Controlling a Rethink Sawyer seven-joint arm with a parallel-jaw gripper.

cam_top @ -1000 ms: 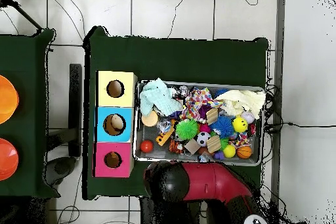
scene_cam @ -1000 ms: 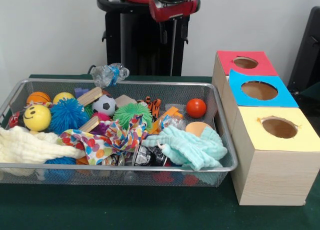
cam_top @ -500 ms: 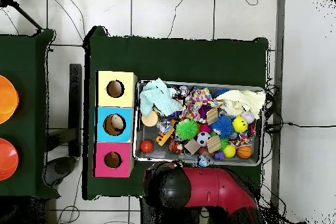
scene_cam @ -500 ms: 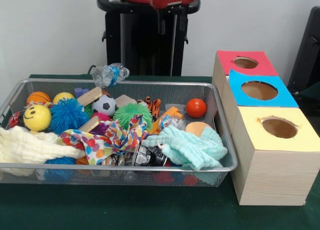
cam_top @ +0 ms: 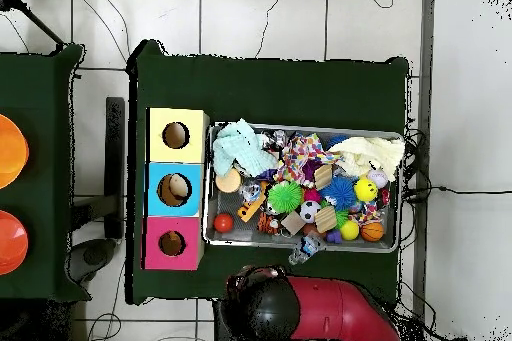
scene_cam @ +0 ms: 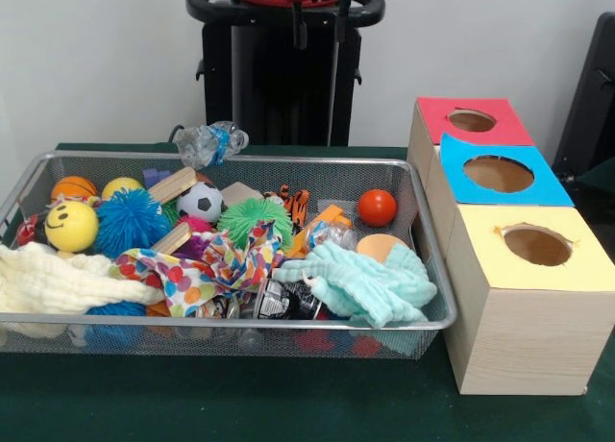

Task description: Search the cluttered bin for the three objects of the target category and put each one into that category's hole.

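The wire bin (scene_cam: 428, 269) sits on the green table (scene_cam: 240, 404), crammed edge to edge with balls, cloths and wooden blocks. A crushed bottle (scene_cam: 209, 141) rests on the bin's far rim. Beside the bin stand three boxes (scene_cam: 524, 317) with round holes. The gripper (scene_cam: 317, 24) hangs well above the bin's far rim, apart from everything; it is spread open.

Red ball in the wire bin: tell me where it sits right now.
In the front view, the smooth red ball lies at the far right corner of the wire mesh bin, beside the red-topped wooden box and behind the mint green cloth.
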